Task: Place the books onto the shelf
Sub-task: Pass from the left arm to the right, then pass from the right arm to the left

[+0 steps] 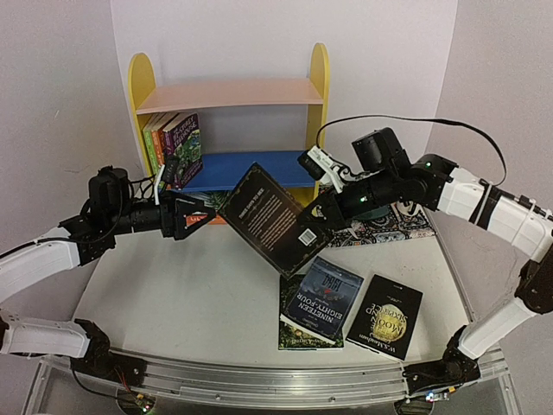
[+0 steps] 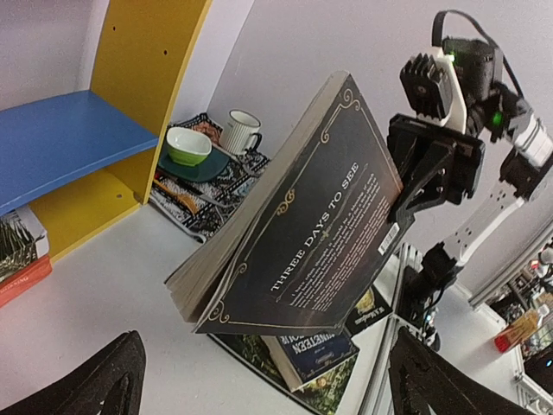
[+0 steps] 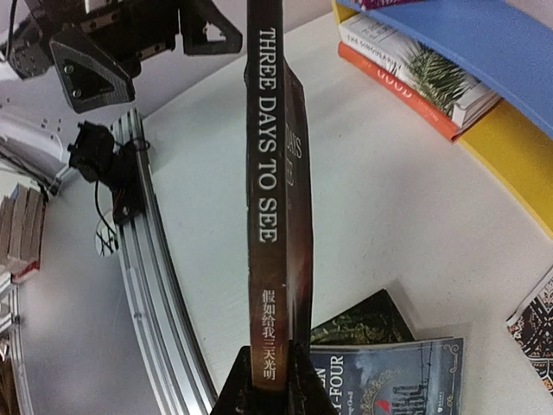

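Note:
A black paperback, "Three Days to See" (image 1: 275,220), hangs tilted above the table in front of the shelf (image 1: 226,93). My right gripper (image 1: 325,216) is shut on its right edge; the right wrist view shows the spine (image 3: 268,173) pinched between the fingers (image 3: 238,389). My left gripper (image 1: 197,216) stands open just left of the book, not touching it; its fingers (image 2: 95,380) frame the book (image 2: 302,225) from below. Some books (image 1: 175,143) stand on the blue board, others (image 3: 406,78) lie beneath it. Three books (image 1: 324,296) lie on the table at the front right.
A patterned mat (image 1: 393,220) lies right of the shelf, carrying a green bowl (image 2: 188,145) on a dark saucer and a striped mug (image 2: 239,132). A metal rail (image 1: 259,380) runs along the table's near edge.

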